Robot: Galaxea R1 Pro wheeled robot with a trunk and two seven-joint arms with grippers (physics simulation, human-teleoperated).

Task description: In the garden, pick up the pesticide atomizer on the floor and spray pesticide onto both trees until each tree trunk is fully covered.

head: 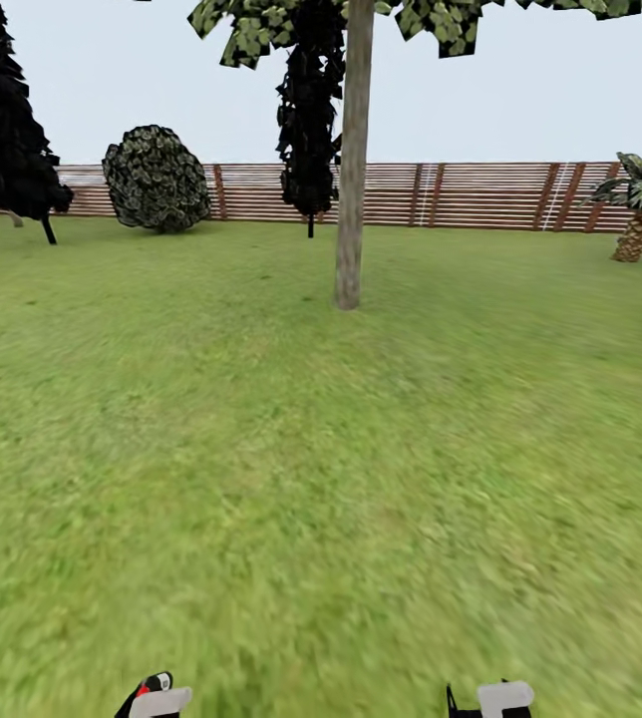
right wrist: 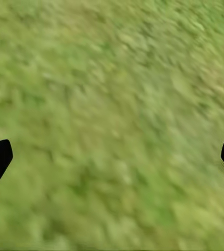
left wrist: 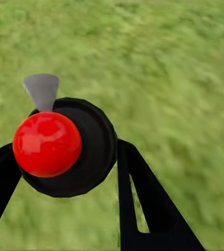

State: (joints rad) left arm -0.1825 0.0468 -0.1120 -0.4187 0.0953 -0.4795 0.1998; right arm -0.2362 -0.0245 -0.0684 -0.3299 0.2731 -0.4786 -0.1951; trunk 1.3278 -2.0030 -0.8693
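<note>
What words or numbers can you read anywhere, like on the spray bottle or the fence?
There are none to read.
The pesticide atomizer, held between the left gripper's fingers, shows a plain red ball, a black round body and a grey nozzle, with no label.
The wooden fence has only bare slats.
The tree trunk and the grass carry no sign.
The right gripper is bare black too.

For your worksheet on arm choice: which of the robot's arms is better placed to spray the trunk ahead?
Left, probably. The left tool is shut on the pesticide atomizer; the right tool is open over grass. The tree trunk stands far ahead, so the robot must drive closer first.
</note>
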